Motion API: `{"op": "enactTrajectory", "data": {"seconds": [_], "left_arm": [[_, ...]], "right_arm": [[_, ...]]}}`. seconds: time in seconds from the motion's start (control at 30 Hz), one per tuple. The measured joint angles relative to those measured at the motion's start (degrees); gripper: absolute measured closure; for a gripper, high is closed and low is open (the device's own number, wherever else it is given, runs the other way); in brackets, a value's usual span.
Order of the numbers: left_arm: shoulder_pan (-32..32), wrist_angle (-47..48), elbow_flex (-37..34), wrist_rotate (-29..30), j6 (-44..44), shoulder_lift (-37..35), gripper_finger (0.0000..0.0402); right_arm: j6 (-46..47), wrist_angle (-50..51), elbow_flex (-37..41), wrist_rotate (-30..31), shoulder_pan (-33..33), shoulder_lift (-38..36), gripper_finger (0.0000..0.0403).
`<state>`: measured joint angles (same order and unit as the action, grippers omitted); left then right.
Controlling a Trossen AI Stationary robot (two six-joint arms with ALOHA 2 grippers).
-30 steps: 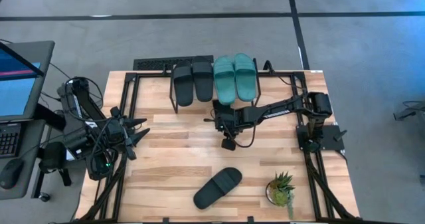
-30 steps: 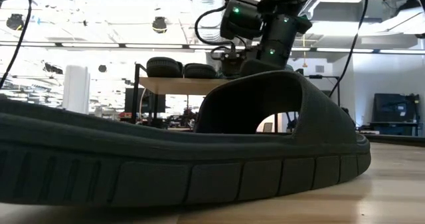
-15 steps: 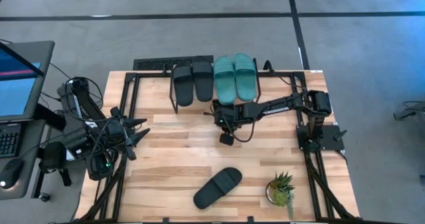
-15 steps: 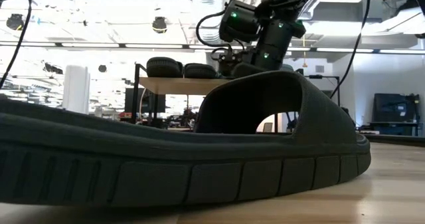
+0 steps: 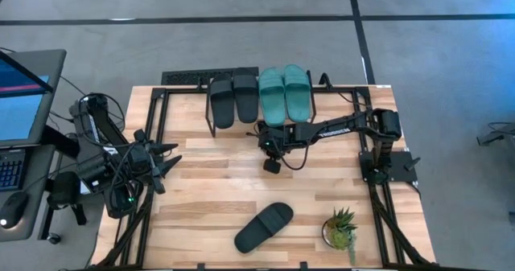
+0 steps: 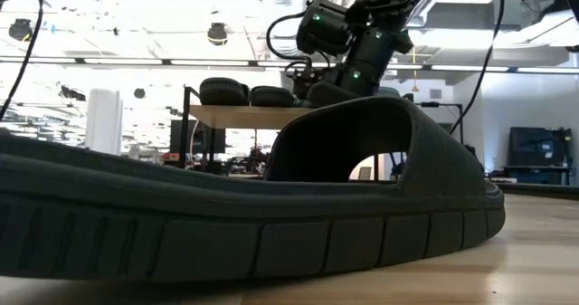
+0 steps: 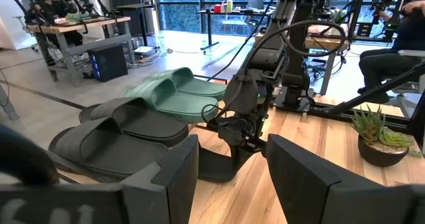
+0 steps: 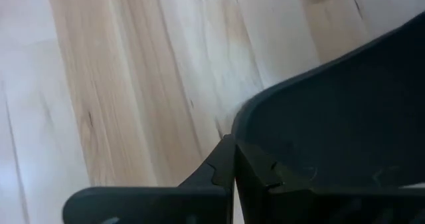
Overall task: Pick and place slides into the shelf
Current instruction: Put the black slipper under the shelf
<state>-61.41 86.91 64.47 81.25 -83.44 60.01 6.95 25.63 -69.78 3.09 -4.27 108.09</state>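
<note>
1. The slide at work is a dark slide (image 7: 216,164) lying on the table (image 5: 209,186) at the shelf's foot, which the shut right gripper pushes in under the shelf. From above it is almost wholly hidden under the arm; the left wrist view shows only a dark flat sole end below the gripper.
2. The right wrist view shows that gripper's fingers (image 8: 229,174) pressed together on the slide's dark curved rim, with bare wood behind. Which part of the slide they press against is hard to tell, perhaps the edge of the sole.
3. On top of the shelf lie four slides side by side: two black slides (image 5: 232,100) on the left and two teal-green slides (image 5: 284,92) on the right, each with a wide strap. In the low view the black pair's ends show above the light top board, and the teal pair is hidden behind the arm.
4. A lone black slide (image 5: 264,227) lies flat and aslant near the table's front edge, well apart from the shelf. It fills the low view, cut off on the left, with a ribbed sole edge and an arched strap.
5. The left gripper (image 5: 165,160) waits at the table's left side, its fingers (image 7: 302,177) spread apart and holding nothing.
6. A potted plant (image 5: 341,227) stands at the front right corner.
</note>
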Motion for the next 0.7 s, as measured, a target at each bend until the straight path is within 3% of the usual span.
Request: {"op": "enactTrajectory", "data": {"seconds": [0.27, 0.7], "left_arm": [[-0.02, -0.28, 0.00, 0.00, 0.00, 0.00, 0.0233], [0.00, -0.32, 0.00, -0.02, 0.39, 0.00, 0.0233]], "right_arm": [[-2.86, 4.69, 0.08, -2.10, 1.59, 0.00, 0.0403], [-2.46, 1.51, 0.79, -0.96, 1.10, 0.00, 0.0403]]}}
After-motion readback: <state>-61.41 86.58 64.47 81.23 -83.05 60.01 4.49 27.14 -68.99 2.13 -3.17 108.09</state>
